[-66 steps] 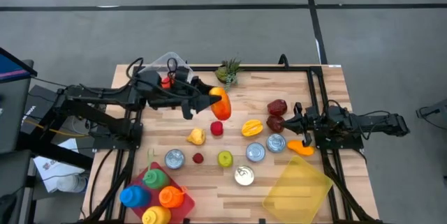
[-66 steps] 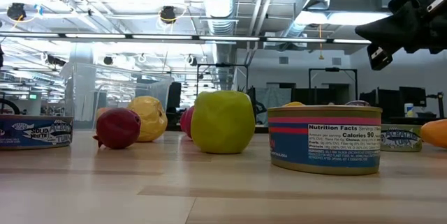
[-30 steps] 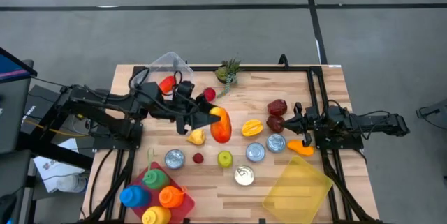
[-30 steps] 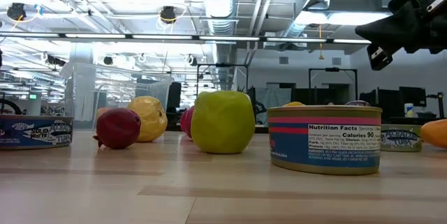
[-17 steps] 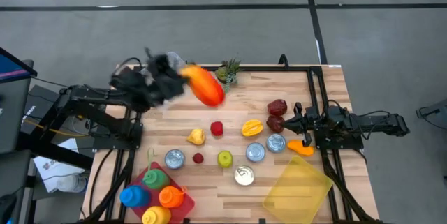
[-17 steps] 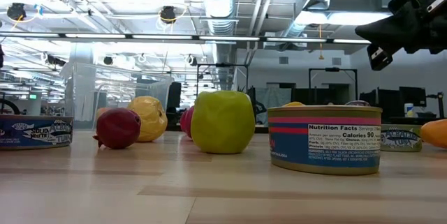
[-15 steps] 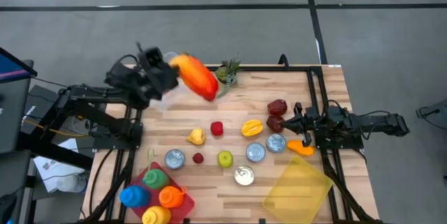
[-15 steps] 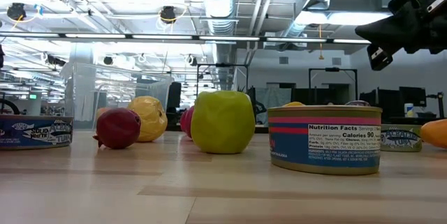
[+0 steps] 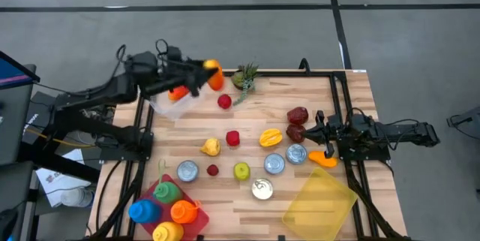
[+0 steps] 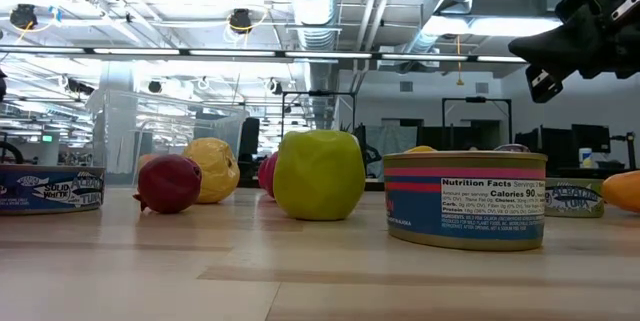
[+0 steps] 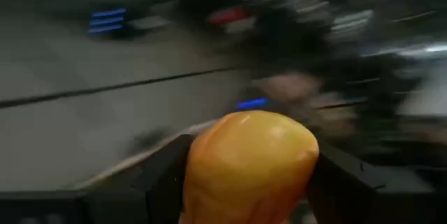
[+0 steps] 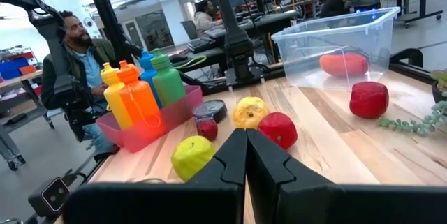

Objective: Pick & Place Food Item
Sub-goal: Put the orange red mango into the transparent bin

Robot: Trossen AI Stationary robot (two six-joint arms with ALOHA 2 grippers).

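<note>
In the low view, the can (image 10: 465, 200) at the right centre of the frame carries a white panel headed "Nutrition Facts", with "Calories 90" beside it; the finer lines below are too small to read. The blue can (image 10: 50, 189) at the left edge shows "SOLID WHITE" on its label. The can (image 10: 572, 197) far right has lettering too small to make out. No other text can be read elsewhere.
</note>
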